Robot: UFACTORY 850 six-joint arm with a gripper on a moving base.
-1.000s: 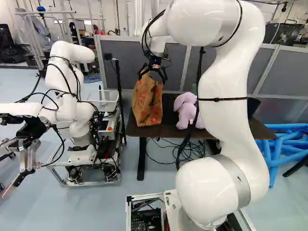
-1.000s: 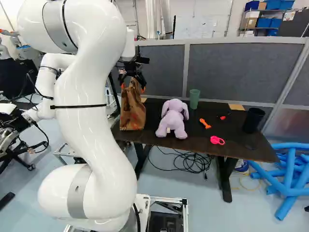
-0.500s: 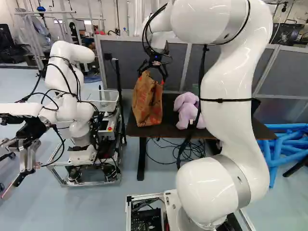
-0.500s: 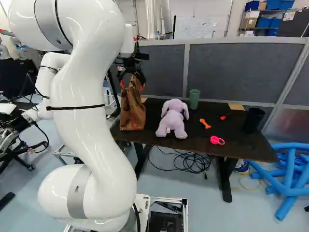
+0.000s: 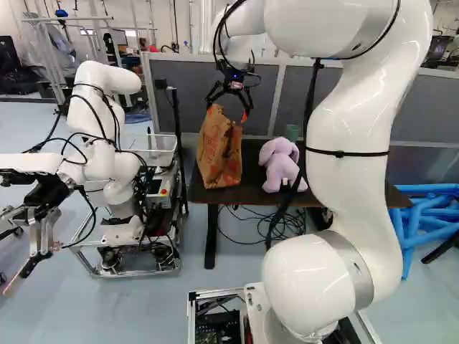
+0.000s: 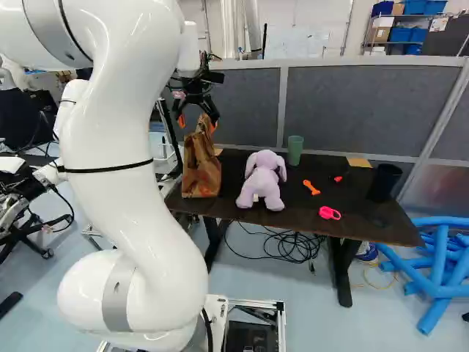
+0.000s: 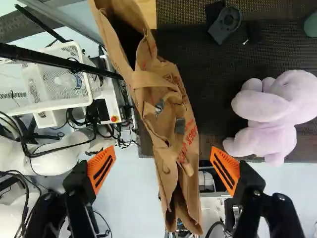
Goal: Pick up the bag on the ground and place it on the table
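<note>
"Gripper (image 5: 227, 112)?"
"Open. Wrist view: slotted orange pads (image 7: 101, 169) wide apart, one on each side of the bag's (image 5: 219, 154) top, touching neither face."
"The bag?"
"Standing on the bench (image 6: 366, 220), at its end beside the plush (image 6: 261, 183). Brown paper, creased, red print, crumpled along the top."
"Other materials?"
"Bench top dark, with a fine mesh-like texture in the wrist view. Plush lilac, soft, rounded, long-eared. Cup (image 6: 294, 150) green, upright. Bone (image 6: 311, 188) orange, knobbed at the ends. Bin (image 6: 383, 183) black."
"Obscured?"
"The bag's folds hide most of its inside; contents cannot be told. The arm (image 5: 355, 143) covers part of the bench in the left base view. A dark, round-ended piece (image 7: 225, 25) on the bench: identity uncertain."
</note>
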